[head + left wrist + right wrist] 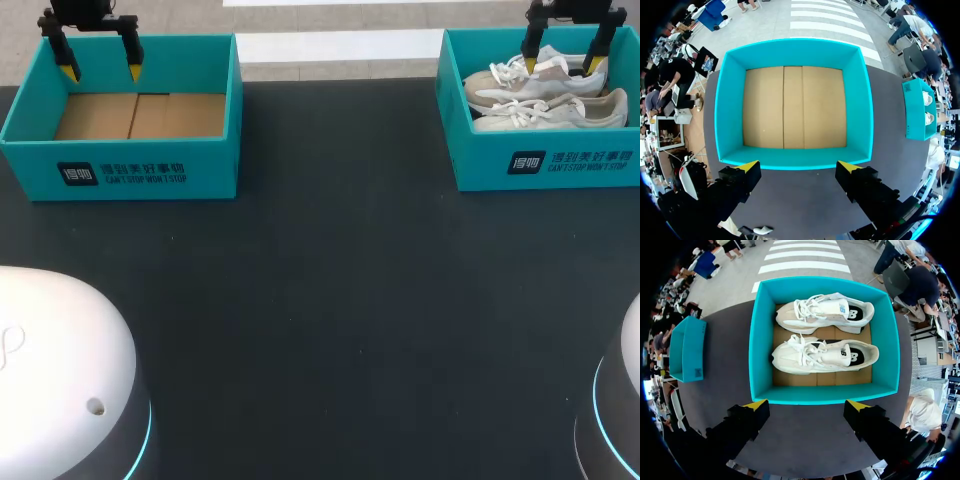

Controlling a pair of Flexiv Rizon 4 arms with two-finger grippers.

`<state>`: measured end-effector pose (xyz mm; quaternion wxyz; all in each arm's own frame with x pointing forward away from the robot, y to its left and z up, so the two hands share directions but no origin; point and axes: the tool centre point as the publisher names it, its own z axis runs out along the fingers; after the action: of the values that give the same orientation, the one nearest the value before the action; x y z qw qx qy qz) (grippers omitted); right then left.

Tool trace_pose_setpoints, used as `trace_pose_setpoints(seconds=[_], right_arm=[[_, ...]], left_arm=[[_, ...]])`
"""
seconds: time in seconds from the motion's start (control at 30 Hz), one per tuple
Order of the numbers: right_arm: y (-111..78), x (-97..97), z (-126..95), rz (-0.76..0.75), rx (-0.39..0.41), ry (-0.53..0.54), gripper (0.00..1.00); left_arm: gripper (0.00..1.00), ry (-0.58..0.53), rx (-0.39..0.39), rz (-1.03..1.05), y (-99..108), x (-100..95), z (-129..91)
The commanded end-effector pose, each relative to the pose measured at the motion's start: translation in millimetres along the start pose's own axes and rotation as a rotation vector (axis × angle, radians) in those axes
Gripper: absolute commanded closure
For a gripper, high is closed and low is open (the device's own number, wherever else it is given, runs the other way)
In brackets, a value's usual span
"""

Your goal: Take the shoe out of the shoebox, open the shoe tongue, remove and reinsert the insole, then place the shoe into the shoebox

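Right gripper (807,405): fingers spread, empty, above the shoebox (759,340) at the tabletop's (330,260) far right corner.
Left gripper (100,68): spread, empty, above an empty box (150,175) at the far left corner.
Shoe (825,355): sits upright in the shoebox beside a second shoe (827,312). Long axis runs along the far edge, toe toward the left edge.
Handling: probably light, with a soft upper, loose laces and a firmer heel. The heel collar looks the best hold.

Rear overhead, 2 downward wrists, table (330,300) shared
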<state>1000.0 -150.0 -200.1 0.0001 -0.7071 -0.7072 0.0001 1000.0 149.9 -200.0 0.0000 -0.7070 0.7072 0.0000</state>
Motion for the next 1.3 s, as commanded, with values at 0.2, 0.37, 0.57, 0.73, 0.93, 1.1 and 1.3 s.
trace_pose_setpoints(seconds=[0.2, 0.37, 0.57, 0.73, 0.93, 1.1, 1.3], right_arm=[[0.0, 0.0, 0, 0.0, 0.0, 0.0, 0.0], [2.7, -4.8, 1, 0.038, -0.02, -0.047, 0.0], [11.5, -35.8, 10, 0.129, -0.014, -0.075, 0.0], [21.0, -49.0, 11, 0.147, -0.028, -0.084, 0.0], [19.2, -71.7, 24, 0.125, -0.072, -0.09, 0.0], [20.1, -84.9, 36, 0.046, -0.134, -0.158, 0.0], [19.4, -93.2, 47, 0.03, -0.186, -0.235, 0.0]], left_arm=[[0.0, 0.0, 0.0, 0.0, 0, 0.0, 0], [0.0, 0.0, 0.0, 0.0, 0, 0.0, 0], [0.0, 0.0, 0.0, 0.0, 0, 0.0, 0], [0.0, 0.0, 0.0, 0.0, 0, 0.0, 0], [0.0, 0.0, 0.0, 0.0, 0, 0.0, 0], [0.0, 0.0, 0.0, 0.0, 0, 0.0, 0], [0.0, 0.0, 0.0, 0.0, 0, 0.0, 0]])
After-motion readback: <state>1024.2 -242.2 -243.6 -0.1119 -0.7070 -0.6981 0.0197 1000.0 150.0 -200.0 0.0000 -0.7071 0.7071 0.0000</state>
